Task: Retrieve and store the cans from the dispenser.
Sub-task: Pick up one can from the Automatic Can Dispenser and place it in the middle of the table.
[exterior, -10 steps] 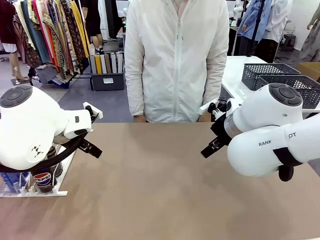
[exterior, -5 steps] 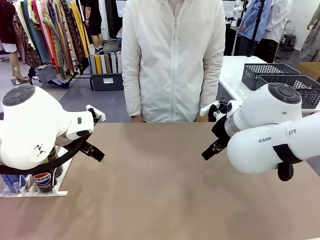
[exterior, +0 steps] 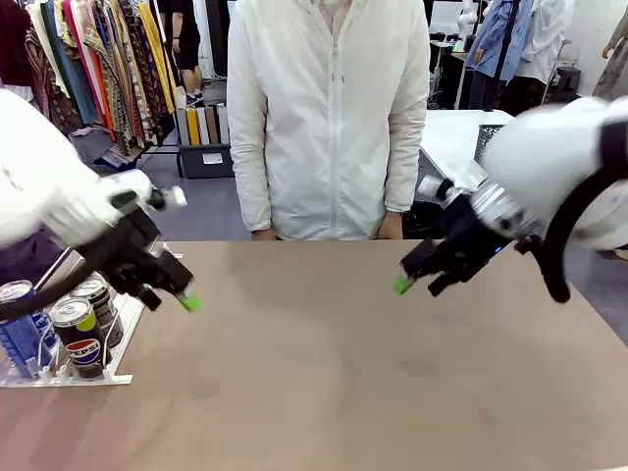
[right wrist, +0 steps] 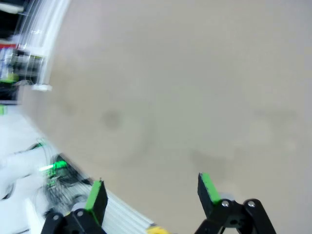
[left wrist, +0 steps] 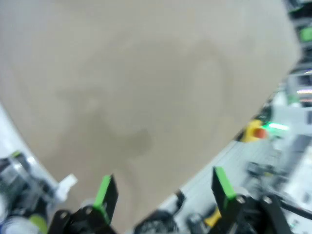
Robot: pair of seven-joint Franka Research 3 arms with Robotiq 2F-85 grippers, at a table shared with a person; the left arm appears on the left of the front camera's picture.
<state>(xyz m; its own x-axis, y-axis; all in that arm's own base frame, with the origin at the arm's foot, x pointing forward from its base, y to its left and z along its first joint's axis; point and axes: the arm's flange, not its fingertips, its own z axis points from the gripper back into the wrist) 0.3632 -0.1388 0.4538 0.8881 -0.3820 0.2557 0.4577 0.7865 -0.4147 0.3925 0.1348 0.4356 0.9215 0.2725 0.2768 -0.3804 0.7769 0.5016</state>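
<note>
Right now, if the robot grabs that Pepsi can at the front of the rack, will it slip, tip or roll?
The Pepsi can looks smooth and shiny, so it may be slippery. It stands upright and slim, so a nudge could tip it; once down, its round body would likely roll.

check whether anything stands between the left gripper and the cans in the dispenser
Nothing visible does, apart from the thin side rail of the dispenser. The left gripper hangs open over bare table, just beside the cans.
</note>
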